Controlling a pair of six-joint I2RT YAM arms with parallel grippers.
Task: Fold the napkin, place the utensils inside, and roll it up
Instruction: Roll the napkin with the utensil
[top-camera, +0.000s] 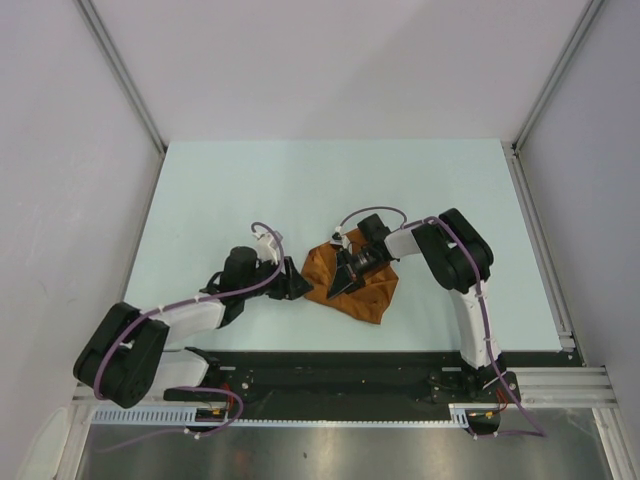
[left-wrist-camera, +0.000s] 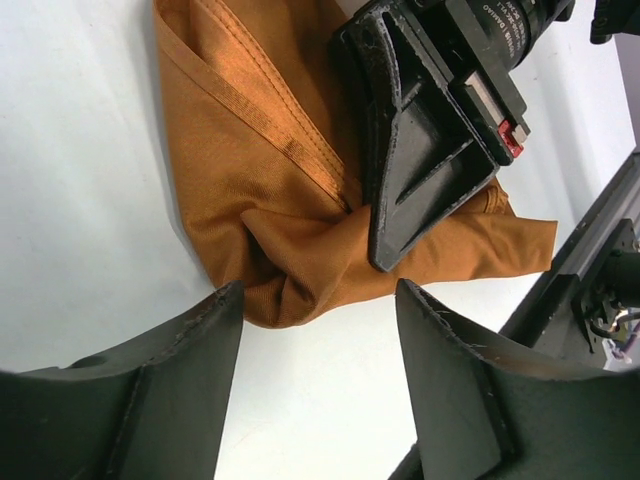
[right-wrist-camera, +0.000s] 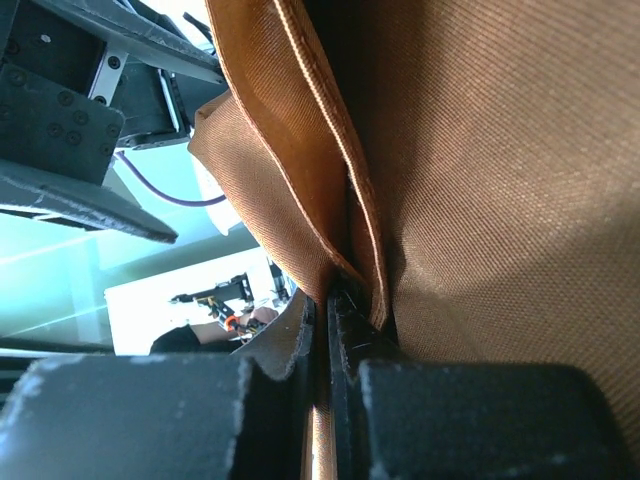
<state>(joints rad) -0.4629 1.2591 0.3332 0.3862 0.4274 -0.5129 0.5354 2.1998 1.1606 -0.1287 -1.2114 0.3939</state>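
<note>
The rust-orange napkin lies bunched and folded over at the table's middle, near the front. My right gripper points down-left onto it and is shut on a hemmed fold of the napkin, with cloth pinched between its jaws. In the left wrist view the right gripper's black fingers press on the napkin. My left gripper is open just left of the cloth. Its tips straddle the napkin's crumpled near corner without closing on it. The utensils are hidden.
The pale table stretches back and to both sides of the cloth. The black base rail runs along the near edge and shows at the right of the left wrist view. Grey walls and metal posts enclose the table.
</note>
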